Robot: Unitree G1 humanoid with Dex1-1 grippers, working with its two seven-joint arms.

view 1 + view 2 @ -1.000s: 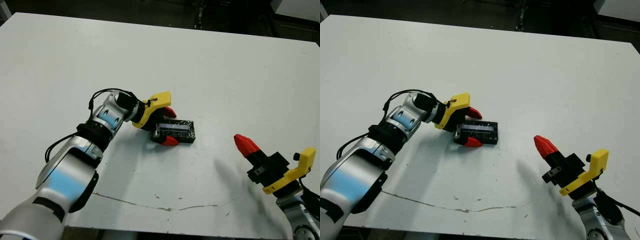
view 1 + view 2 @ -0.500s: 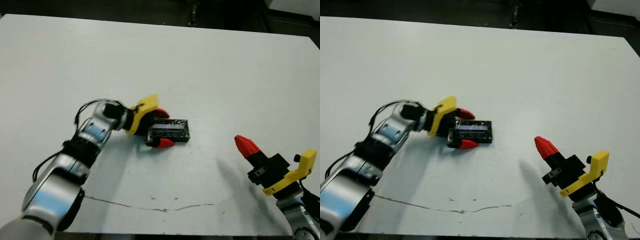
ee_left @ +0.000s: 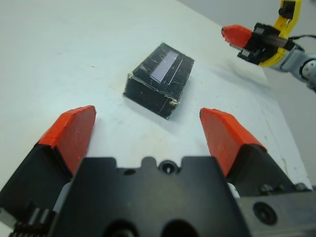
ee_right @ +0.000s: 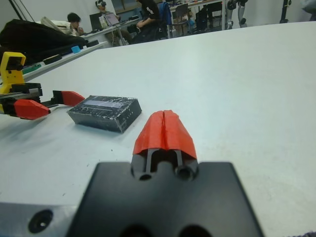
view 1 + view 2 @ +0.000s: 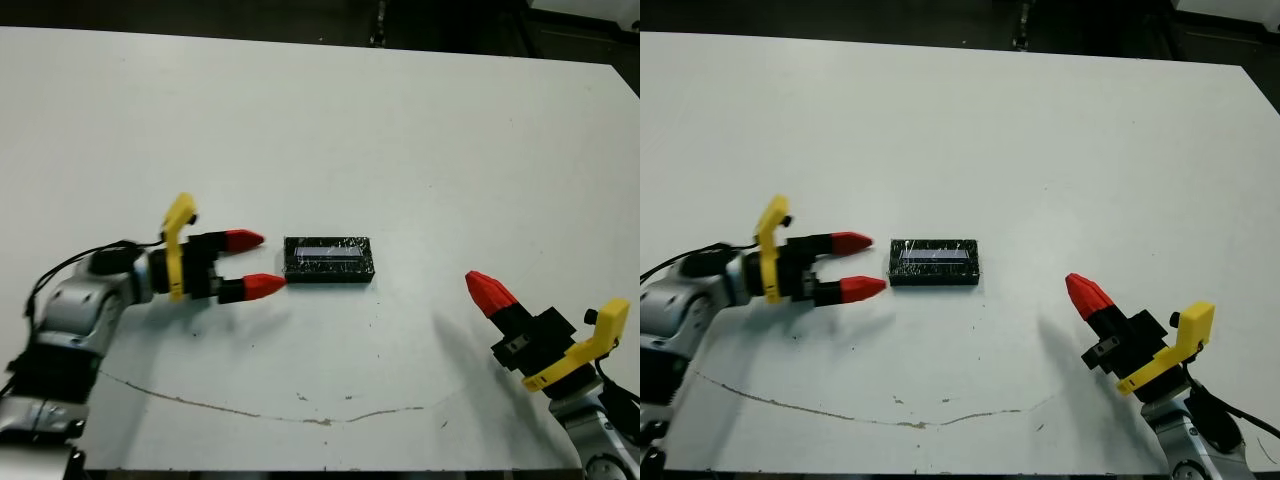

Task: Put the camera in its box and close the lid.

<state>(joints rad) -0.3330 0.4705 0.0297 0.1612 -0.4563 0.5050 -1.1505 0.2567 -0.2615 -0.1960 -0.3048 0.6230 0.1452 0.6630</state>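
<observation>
Left wrist view: lid [image 3: 160, 79] seated on box, rigid, glossy, slippery; grip long sides. My left claw [image 5: 256, 262] wide open, empty, at 9 o'clock; right claw [image 5: 489, 294] pinched closed, empty.

The lid [image 5: 328, 260] is black with a glossy speckled pattern and a pale strip along its top. Both the left gripper [image 5: 255, 262] and the right gripper [image 5: 489, 293] have red fingers, black bodies and yellow mounts. The tabletop [image 5: 420, 140] is white.

White table [image 5: 420, 130], desks [image 4: 98, 42] beyond
</observation>
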